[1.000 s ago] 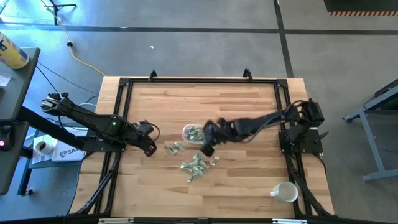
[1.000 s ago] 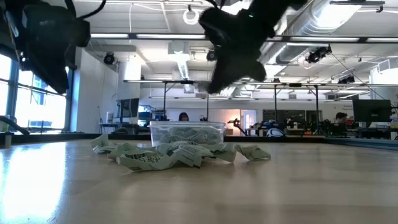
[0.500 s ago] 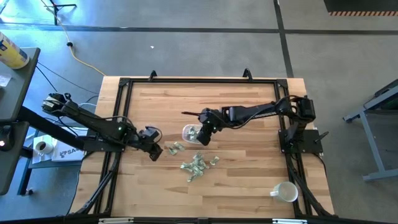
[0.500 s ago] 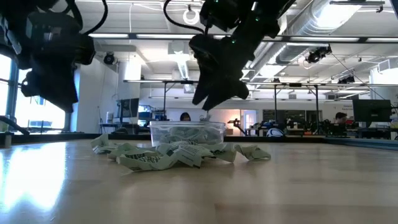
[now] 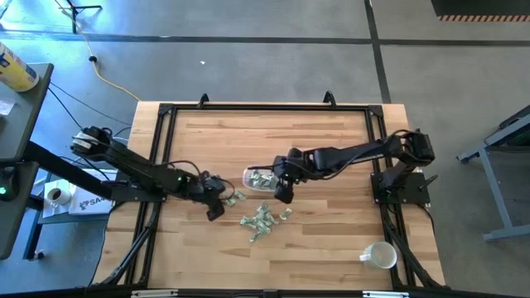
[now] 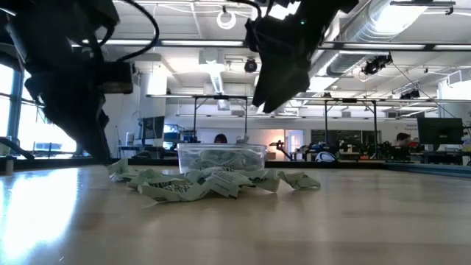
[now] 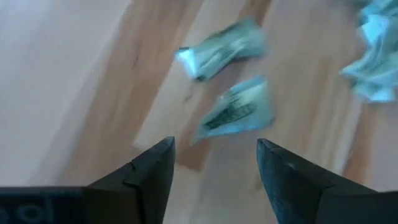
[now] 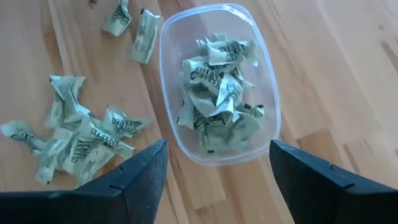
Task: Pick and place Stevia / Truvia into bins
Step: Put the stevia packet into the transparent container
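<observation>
From above, we saw the clear container (image 5: 257, 178) mid-table, part-filled, with loose packets (image 5: 263, 220) heaped just in front and two more (image 5: 233, 197) beside it. The left gripper (image 5: 215, 207) hung near those two; the right gripper (image 5: 282, 192) sat beside the container.

At table height, crumpled paper packets (image 6: 193, 184) lay before the rounded plastic tub (image 6: 221, 157).

Left wrist: fingers (image 7: 148, 176) spread, empty, over two flat green-white packets (image 7: 236, 112); we judged a descent and pinch came next.

Right wrist: fingers (image 8: 142, 176) spread, empty, above the container (image 8: 267, 124).

Blurred packets (image 7: 236, 112) in left wrist view, one pile (image 7: 373, 56) cut off at edge.
</observation>
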You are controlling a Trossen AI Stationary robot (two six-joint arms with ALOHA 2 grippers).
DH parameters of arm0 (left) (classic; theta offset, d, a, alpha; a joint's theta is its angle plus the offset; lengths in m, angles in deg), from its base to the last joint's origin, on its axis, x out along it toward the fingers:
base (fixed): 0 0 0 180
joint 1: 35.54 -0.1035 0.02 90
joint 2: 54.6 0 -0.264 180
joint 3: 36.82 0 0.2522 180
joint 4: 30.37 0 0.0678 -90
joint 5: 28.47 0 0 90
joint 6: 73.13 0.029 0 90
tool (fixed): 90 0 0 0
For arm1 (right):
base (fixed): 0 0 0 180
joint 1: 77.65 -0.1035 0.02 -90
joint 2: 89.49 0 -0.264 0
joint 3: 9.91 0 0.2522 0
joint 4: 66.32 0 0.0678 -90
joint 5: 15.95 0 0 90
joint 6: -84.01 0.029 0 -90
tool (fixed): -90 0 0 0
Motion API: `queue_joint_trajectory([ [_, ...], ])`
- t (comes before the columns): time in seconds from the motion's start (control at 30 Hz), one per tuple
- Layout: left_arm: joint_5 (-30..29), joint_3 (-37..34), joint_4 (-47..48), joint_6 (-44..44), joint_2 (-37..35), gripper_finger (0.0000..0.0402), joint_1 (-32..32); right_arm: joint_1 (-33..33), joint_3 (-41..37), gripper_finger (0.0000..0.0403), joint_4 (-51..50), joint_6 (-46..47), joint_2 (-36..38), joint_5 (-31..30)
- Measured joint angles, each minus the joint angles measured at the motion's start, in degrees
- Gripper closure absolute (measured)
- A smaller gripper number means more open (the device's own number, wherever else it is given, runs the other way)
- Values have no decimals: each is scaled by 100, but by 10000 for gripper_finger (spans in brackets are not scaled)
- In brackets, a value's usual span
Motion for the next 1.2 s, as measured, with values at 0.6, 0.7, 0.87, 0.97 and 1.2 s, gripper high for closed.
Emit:
queue_joint_trajectory([
  [0.6,986,81,-856,1267,830,328,-917,-480,-2,142,-751,-162,194,-853],
  [0.7,1074,293,-408,1256,727,378,-1005,-491,-2,142,-863,-185,308,-1087],
  [0.87,904,1201,597,1512,403,357,-1208,-468,-2,142,-1143,-307,591,-1567],
  [0.97,882,1834,1054,1821,282,361,-1372,-434,-1,142,-1336,-308,784,-1767],
  [1.2,1358,2282,72,2626,697,377,-2204,-231,0,142,-1436,-616,790,-1624],
])
